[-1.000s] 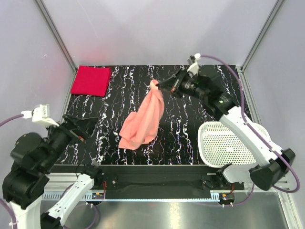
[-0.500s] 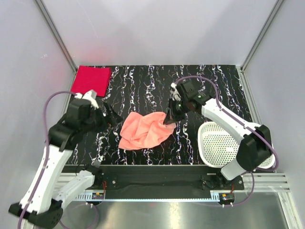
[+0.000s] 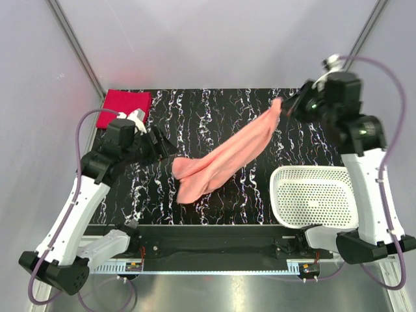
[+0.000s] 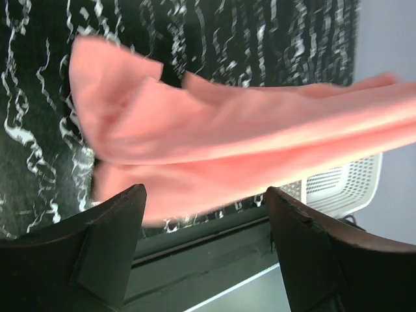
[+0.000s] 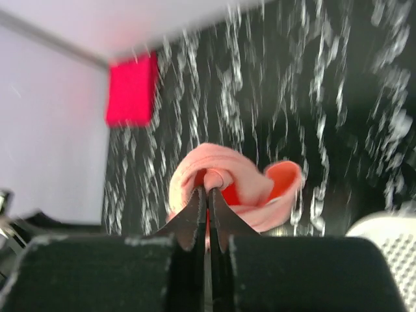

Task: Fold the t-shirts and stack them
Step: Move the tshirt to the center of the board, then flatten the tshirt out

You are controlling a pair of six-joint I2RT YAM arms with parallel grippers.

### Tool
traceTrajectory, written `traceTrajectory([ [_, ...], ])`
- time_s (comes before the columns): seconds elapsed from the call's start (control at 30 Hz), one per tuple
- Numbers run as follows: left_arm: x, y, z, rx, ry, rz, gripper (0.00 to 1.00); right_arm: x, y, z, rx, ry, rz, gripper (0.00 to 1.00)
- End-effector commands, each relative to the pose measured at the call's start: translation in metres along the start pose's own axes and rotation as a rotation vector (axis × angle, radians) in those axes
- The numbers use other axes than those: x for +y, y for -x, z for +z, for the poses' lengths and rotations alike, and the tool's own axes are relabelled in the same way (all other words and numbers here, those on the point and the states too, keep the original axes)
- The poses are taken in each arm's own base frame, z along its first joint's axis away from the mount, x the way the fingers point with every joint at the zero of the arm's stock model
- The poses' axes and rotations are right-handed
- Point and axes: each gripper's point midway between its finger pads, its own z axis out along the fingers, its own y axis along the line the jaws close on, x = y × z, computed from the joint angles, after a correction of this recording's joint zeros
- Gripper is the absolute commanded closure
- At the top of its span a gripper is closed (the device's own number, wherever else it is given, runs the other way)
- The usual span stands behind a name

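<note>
**Salmon tee strung up diagonally, red one sitting folded in the corner**

Starting at the far left corner of the black, white-veined table [image 3: 195,110]: the crimson tee [image 3: 123,109] is lying there as a flat, neat rectangle with crisp edges.

Your left gripper [image 3: 168,146] is hovering just right of it. In the wrist view its dark fingers [image 4: 110,247] are spread wide and gripping nothing, with pink cloth stretching across just beyond them.

The salmon tee [image 3: 224,159] is looking soft and rumpled, and it's being pulled into a long, narrow band. Its long axis is running diagonally from near-left to far-right. The low end is bunching loosely on the table near the middle, and the high end is rising off the surface.

Your right gripper [image 3: 286,109] is pinching that top end. The wrist camera is showing its jaws pressed together on a curled fold of fabric.

Below the right arm, the white perforated basket [image 3: 274,185] is sitting at the near right, apart from the cloth.
</note>
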Motion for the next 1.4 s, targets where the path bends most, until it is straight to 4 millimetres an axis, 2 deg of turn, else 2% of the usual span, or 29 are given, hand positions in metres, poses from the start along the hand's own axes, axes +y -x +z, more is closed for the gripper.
traceTrajectory([
  [0.0, -0.036, 0.026, -0.027, -0.132, -0.132, 0.038, 0.21, 0.019, 0.083, -0.05, -0.271, -0.021, -0.066, 1.0],
  [0.07, -0.039, 0.028, -0.039, -0.168, -0.153, 0.043, 0.24, 0.031, 0.114, -0.054, -0.341, -0.003, -0.088, 1.0],
  [0.1, -0.04, 0.029, -0.043, -0.181, -0.158, 0.047, 0.24, 0.056, 0.139, -0.085, -0.437, 0.066, -0.122, 1.0],
  [0.13, -0.039, 0.029, -0.048, -0.194, -0.158, 0.053, 0.24, 0.057, 0.144, -0.066, -0.406, 0.057, -0.125, 1.0],
  [0.17, -0.039, 0.031, -0.057, -0.225, -0.158, 0.058, 0.24, 0.065, 0.151, -0.068, -0.415, 0.083, -0.134, 1.0],
  [0.2, -0.038, 0.031, -0.063, -0.242, -0.157, 0.062, 0.24, 0.088, 0.159, -0.086, -0.449, 0.174, -0.144, 1.0],
  [0.27, -0.034, 0.032, -0.076, -0.283, -0.145, 0.067, 0.23, 0.101, 0.153, -0.059, -0.368, 0.252, -0.108, 1.0],
  [0.3, -0.031, 0.032, -0.08, -0.295, -0.137, 0.067, 0.23, 0.112, 0.132, -0.034, -0.245, 0.329, -0.063, 1.0],
  [0.33, -0.03, 0.031, -0.084, -0.306, -0.132, 0.066, 0.23, 0.131, 0.131, -0.033, -0.262, 0.397, -0.074, 1.0],
  [0.37, -0.025, 0.03, -0.087, -0.315, -0.112, 0.063, 0.22, 0.155, 0.108, -0.025, -0.208, 0.455, -0.085, 1.0],
  [0.47, -0.013, 0.024, -0.101, -0.336, -0.07, 0.05, 0.22, 0.189, 0.069, 0.007, -0.125, 0.504, -0.072, 1.0],
  [0.5, -0.009, 0.023, -0.106, -0.343, -0.053, 0.043, 0.21, 0.204, 0.035, 0.023, -0.036, 0.511, -0.026, 1.0],
  [0.57, 0.004, 0.02, -0.119, -0.377, -0.004, 0.024, 0.21, 0.232, 0.017, 0.031, -0.042, 0.585, 0.031, 1.0],
  [0.6, 0.009, 0.018, -0.126, -0.396, 0.013, 0.015, 0.2, 0.238, -0.026, 0.055, 0.016, 0.555, 0.065, 1.0],
  [0.63, 0.014, 0.017, -0.136, -0.429, 0.021, -0.005, 0.19, 0.261, -0.028, 0.053, -0.037, 0.624, 0.094, 1.0],
  [0.7, 0.033, 0.013, -0.149, -0.468, 0.092, -0.037, 0.18, 0.284, -0.064, 0.066, 0.026, 0.657, 0.218, 1.0],
  [0.73, 0.038, 0.01, -0.157, -0.491, 0.098, -0.06, 0.18, 0.289, -0.086, 0.088, 0.068, 0.64, 0.248, 1.0],
  [0.77, 0.046, 0.006, -0.16, -0.495, 0.129, -0.073, 0.16, 0.294, -0.099, 0.097, 0.097, 0.637, 0.274, 0.96],
  [0.8, 0.049, 0.003, -0.16, -0.493, 0.13, -0.078, 0.15, 0.307, -0.102, 0.094, 0.129, 0.667, 0.294, 0.83],
  [0.83, 0.051, 0.0, -0.16, -0.491, 0.131, -0.093, 0.15, 0.302, -0.125, 0.115, 0.186, 0.612, 0.273, 0.51],
  [0.9, 0.055, -0.009, -0.154, -0.458, 0.137, -0.106, 0.14, 0.304, -0.128, 0.112, 0.215, 0.603, 0.205, 0.4],
  [0.97, 0.055, -0.014, -0.146, -0.42, 0.135, -0.12, 0.14, 0.268, -0.145, 0.123, 0.26, 0.453, 0.073, 0.24],
  [1.07, 0.052, -0.019, -0.126, -0.354, 0.124, -0.107, 0.17, 0.205, -0.136, 0.122, 0.235, 0.271, -0.05, 0.22],
  [1.1, 0.052, -0.019, -0.115, -0.322, 0.134, -0.101, 0.18, 0.163, -0.151, 0.131, 0.272, 0.164, -0.131, 0.22],
  [1.17, 0.046, -0.021, -0.09, -0.255, 0.108, -0.078, 0.2, 0.115, -0.135, 0.127, 0.27, 0.059, -0.153, 0.24],
  [1.2, 0.043, -0.021, -0.07, -0.2, 0.117, -0.074, 0.21, 0.084, -0.147, 0.131, 0.323, 0.004, -0.196, 0.26],
  [1.23, 0.04, -0.031, -0.051, -0.119, 0.091, -0.077, 0.24, 0.064, -0.145, 0.121, 0.336, -0.038, -0.199, 0.28],
  [1.3, 0.032, -0.026, -0.01, -0.041, 0.098, -0.08, 0.27, 0.017, -0.141, 0.114, 0.335, -0.137, -0.184, 0.4],
  [1.37, 0.013, -0.018, 0.016, -0.04, 0.096, -0.014, 0.28, -0.006, -0.136, 0.107, 0.316, -0.185, -0.167, 0.45],
])
